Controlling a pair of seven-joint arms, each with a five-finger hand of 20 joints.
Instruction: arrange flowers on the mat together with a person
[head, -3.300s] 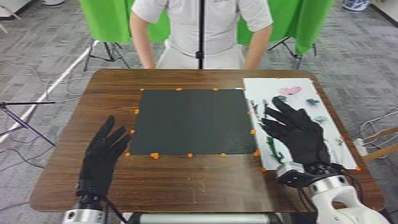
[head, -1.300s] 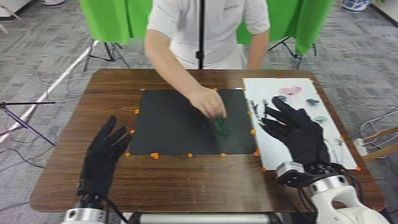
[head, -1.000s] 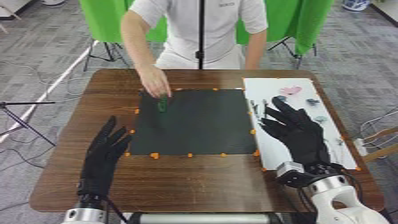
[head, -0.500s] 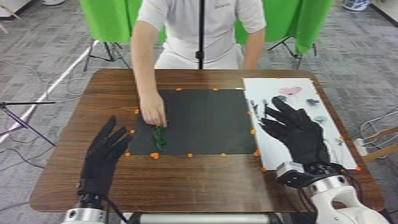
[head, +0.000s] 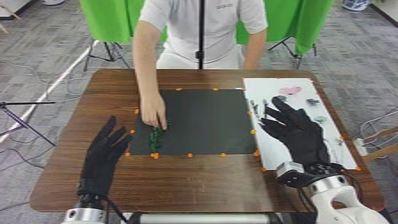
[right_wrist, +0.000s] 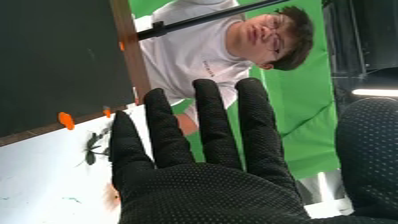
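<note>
1. Toward the table's (head: 209, 185) near left corner, beside the dark mat, the left hand (head: 100, 155) is open, fingers extended and slightly spread; it matches the earlier frames.
2. Over the white sheet (head: 275, 159), along the table's right edge, the right hand (head: 302, 137) is also open and holds nothing, its fingers straight in the right wrist view. It too is where it was.
3. One green leafy sprig (head: 155, 142) is at the dark mat's near left corner. In the first frame it was on the white sheet's left side; it then passed over the dark mat's right part and its far left corner, and has since shifted slightly nearer the near edge.
4. One hand of the person (head: 153, 111) reaches down to the sprig's far end, fingertips at it. That hand was beyond the table's far edge at first.
5. There is one dark mat (head: 200, 120) and one white sheet, with small orange markers (head: 155, 155) around them.
6. On the white sheet, two blue-grey flowers (head: 321, 119) show near its right edge, and one pink flower (head: 290, 90) near its far edge. Dark stems (head: 264, 104) lie by its left edge; their number cannot be told.
</note>
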